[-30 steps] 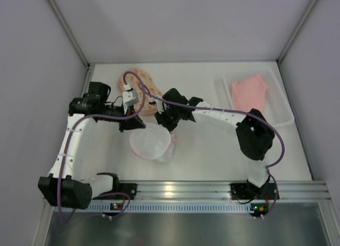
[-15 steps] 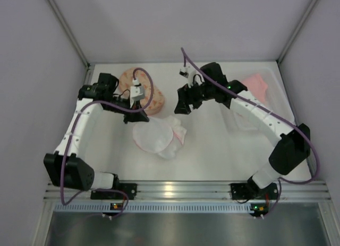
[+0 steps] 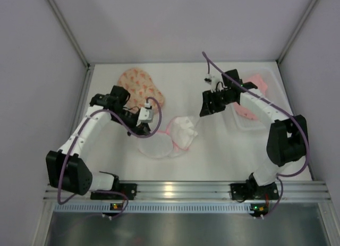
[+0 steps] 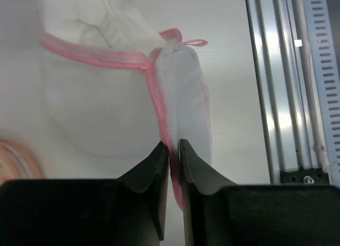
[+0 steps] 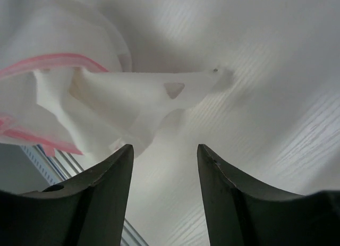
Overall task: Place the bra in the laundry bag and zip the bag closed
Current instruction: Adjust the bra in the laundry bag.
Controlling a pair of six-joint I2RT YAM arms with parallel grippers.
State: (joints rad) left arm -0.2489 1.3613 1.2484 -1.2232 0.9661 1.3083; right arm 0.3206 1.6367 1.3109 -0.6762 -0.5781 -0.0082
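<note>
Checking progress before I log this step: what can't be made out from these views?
- bra: top view, right arm crosses it, shape partly hidden.
- laundry bag: top view, left arm covers its near edge; zipper too small to judge.
- white mesh pouch: left wrist view, cut off at the top edge; left gripper hides the pinched rim.
- Same pouch, right wrist view: blurred beyond the open right gripper.

A white table (image 3: 223, 155) carries 3 things. A peach, red-printed laundry bag (image 3: 139, 82) lies flat at the back left. A white mesh pouch (image 3: 158, 146) with a pink rim lies crumpled near the middle. A clear plastic tray (image 3: 244, 125) sits at the right, well apart from the bag.
</note>
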